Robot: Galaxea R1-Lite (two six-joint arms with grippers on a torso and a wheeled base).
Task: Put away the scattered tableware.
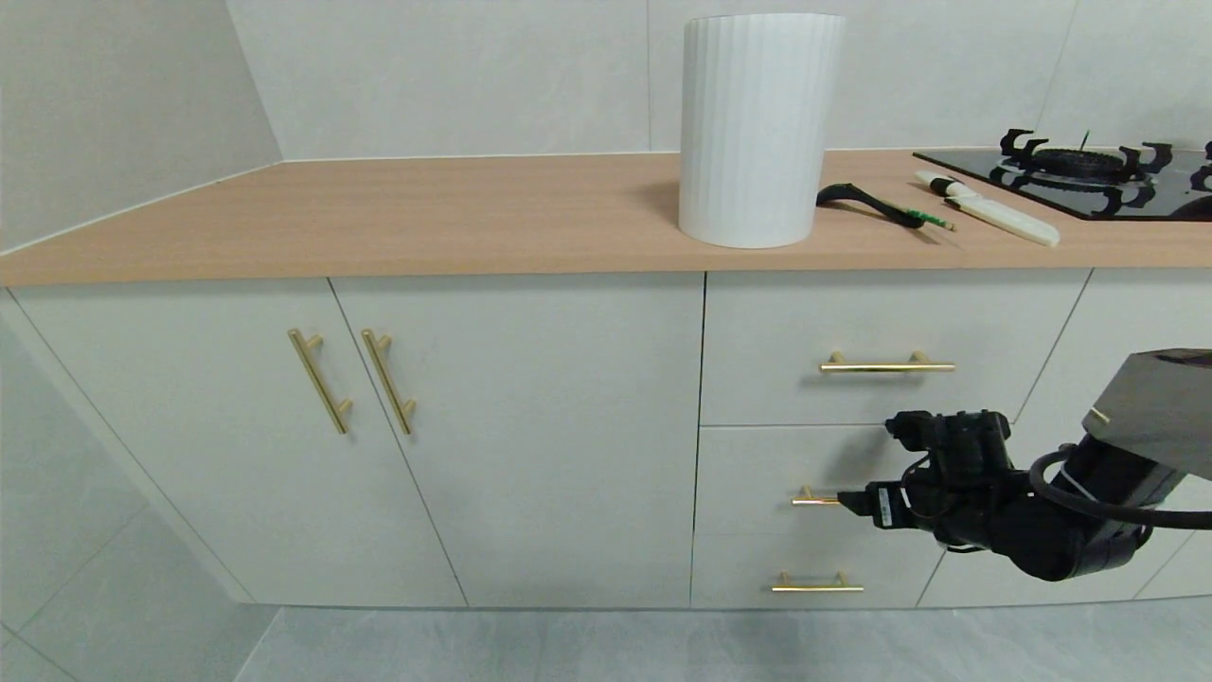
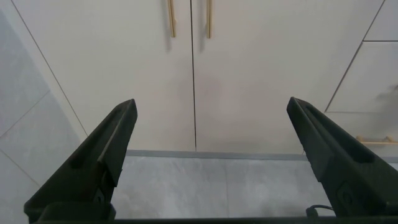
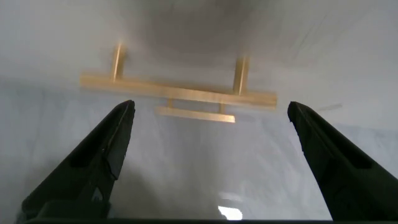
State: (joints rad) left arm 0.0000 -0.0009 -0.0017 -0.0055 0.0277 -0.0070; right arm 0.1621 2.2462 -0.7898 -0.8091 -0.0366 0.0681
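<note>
Obs.: right gripper [image 3: 210,107] with black wedge-shaped fingers [image 3: 99,155] spread wide apart. In the gap between them, a gold metal bar handle [image 3: 177,93] on a pale grey drawer front [image 3: 186,31]. Another gold handle [image 3: 194,113] sits below it.

The black right gripper [image 3: 209,109] has wedge-shaped fingers [image 3: 93,168] and a looping cable [image 1: 1165,518].

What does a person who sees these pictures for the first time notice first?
A tall white ribbed container stands on the countertop, with a black utensil and a white utensil lying beside it near the stove. Below, the right gripper, open, is at the gold handle of the middle drawer.
</note>
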